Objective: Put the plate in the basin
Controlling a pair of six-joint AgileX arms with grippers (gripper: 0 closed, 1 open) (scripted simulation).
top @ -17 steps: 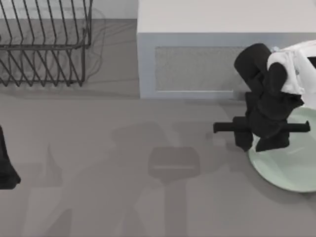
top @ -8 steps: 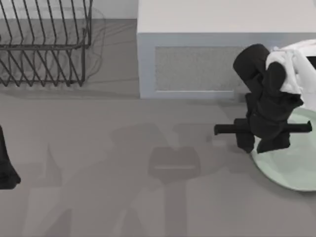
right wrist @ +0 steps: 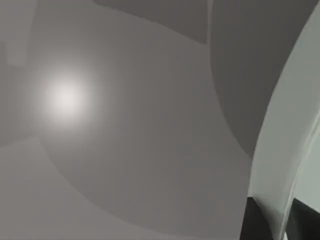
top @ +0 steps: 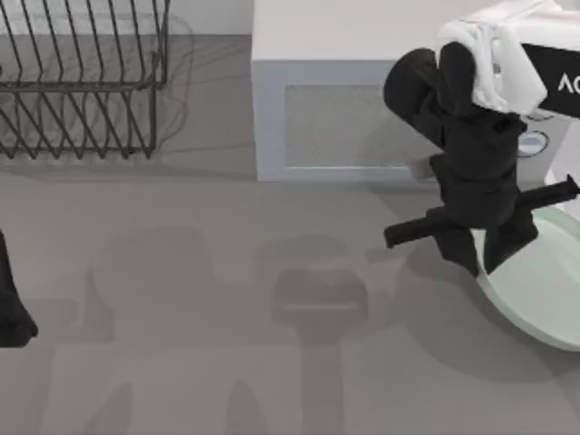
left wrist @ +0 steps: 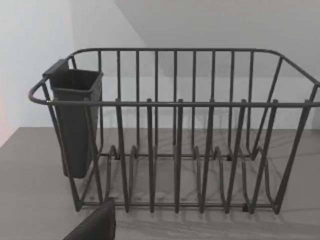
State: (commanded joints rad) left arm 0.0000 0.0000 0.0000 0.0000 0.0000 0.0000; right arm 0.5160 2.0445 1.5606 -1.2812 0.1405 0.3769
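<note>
Plate gripped at tabletop's right edge

The large round pale mint-green plate [top: 535, 294] is held above the grey tabletop's [top: 227, 362] right side. The right gripper [top: 489, 263] has its fingers [right wrist: 256, 220] clamped on the plate's left rim. The left gripper [top: 14, 308] sits at the left edge; its fingers' state cannot be told.

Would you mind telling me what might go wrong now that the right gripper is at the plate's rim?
The right gripper grips only the rim of the plate, so the plate may tilt or slip out. The microwave stands close behind the arm and could be bumped. The dish rack sits far across the table, but the plate goes to the basin.
</note>
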